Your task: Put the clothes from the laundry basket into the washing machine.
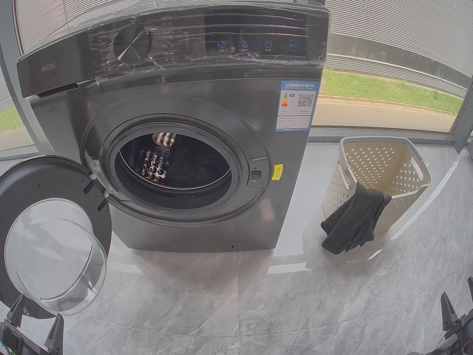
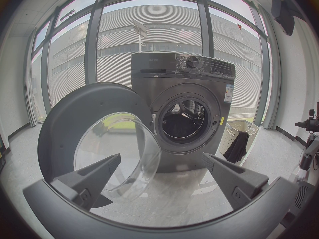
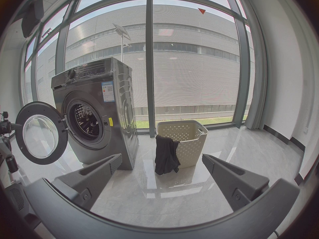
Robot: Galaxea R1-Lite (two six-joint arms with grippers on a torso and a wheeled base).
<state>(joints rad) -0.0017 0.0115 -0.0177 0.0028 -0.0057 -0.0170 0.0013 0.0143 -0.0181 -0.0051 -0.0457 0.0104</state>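
Clothing point(image 1: 354, 219) in dark fabric is hanging over the laundry basket point(image 1: 382, 139) rim, just right of the washing machine point(image 1: 197, 89) whose door point(image 1: 44, 183) is standing open, and you are holding your left pincer point(image 2: 161, 156) and right pincer point(image 3: 161, 156) apart, both empty

The left claw point(image 2: 161, 156) and right claw point(image 3: 161, 156) have dark-grey, wedge-shaped fingers point(image 2: 89, 180).

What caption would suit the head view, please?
Open front-loading washing machine, dark garment draped over the rim of the laundry basket beside it.
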